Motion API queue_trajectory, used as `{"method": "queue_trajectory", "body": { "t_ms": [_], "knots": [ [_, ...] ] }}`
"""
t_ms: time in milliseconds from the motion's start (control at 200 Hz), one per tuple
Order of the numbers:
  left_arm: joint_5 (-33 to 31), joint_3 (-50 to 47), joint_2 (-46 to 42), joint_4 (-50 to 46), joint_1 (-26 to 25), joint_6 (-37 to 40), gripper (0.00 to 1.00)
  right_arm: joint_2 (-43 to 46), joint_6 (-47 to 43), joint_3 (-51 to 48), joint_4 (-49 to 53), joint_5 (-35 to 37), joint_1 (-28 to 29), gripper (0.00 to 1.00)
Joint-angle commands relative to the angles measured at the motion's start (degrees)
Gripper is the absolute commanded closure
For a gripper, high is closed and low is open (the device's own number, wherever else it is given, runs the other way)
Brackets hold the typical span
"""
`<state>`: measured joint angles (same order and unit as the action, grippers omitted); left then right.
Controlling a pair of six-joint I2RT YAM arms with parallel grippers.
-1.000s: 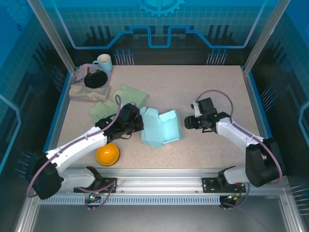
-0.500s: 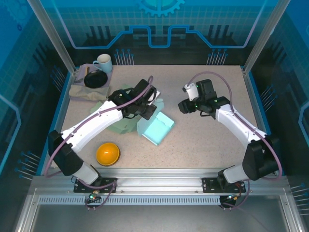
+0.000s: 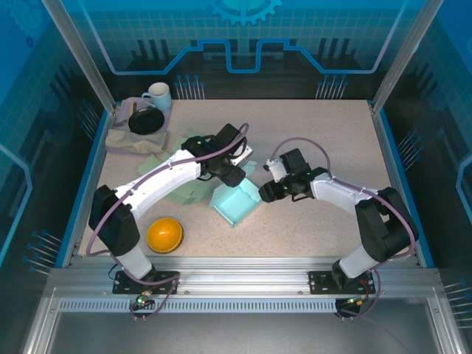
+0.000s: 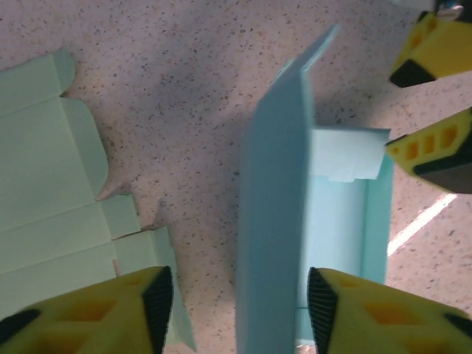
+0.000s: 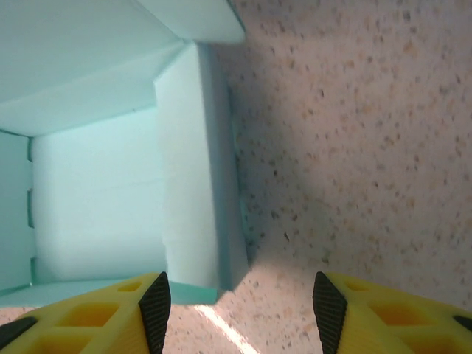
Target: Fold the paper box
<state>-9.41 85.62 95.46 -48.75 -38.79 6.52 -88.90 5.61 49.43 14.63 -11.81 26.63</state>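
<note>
The pale teal paper box (image 3: 237,203) stands partly folded at the table's middle, its walls raised. My left gripper (image 3: 234,172) is at the box's back left edge, open. In the left wrist view one upright box wall (image 4: 273,221) stands between the spread fingers of the left gripper (image 4: 234,313) without touching them. My right gripper (image 3: 267,191) is at the box's right corner, also open. In the right wrist view the right gripper (image 5: 236,310) straddles the box's side wall (image 5: 199,169), which sits closer to the left finger, with bare table under the other.
Flat pale green box blanks (image 3: 181,187) lie left of and behind the box, also the blanks (image 4: 51,192) in the left wrist view. An orange bowl (image 3: 164,234) sits front left. A mug (image 3: 157,96) and a black bowl (image 3: 146,119) rest on a cloth (image 3: 125,141) at the back left.
The left arm swung from the box's left side round to its back edge. The right arm came forward and left to the box's right corner. The box turned and its walls stand more upright.
</note>
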Motion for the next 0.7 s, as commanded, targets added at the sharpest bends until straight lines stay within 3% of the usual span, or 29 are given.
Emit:
{"method": "queue_trajectory", "body": {
  "t_ms": [0,170,390,470,605,695],
  "knots": [
    [0.77,-4.79,-5.82,2.79,0.66,-2.66,0.37,3.12,1.08,-0.11,-1.97,1.21,0.64,0.44],
    [5.29,-14.47,-13.02,9.59,0.99,-6.01,0.31,3.6,-1.42,0.62,-0.14,3.11,1.79,0.44],
    [5.41,-18.26,-11.77,13.38,1.92,-7.48,0.38,3.23,-3.99,2.96,-1.19,4.18,4.19,0.44],
    [6.3,-17.74,-11.58,14.02,2.05,-7.08,0.52,1.8,-4.92,4.12,-1.56,4.8,4.44,0.44],
    [8.0,-16.93,-10.83,14.67,2.14,-6.4,0.84,-1.25,-7.23,6.64,-1.3,4.89,4.81,0.45],
    [8.34,-16.08,-9.92,14.49,2.33,-6.33,0.91,-3.23,-9.36,8.14,-0.27,5.47,5.1,0.45]
  ]
}}
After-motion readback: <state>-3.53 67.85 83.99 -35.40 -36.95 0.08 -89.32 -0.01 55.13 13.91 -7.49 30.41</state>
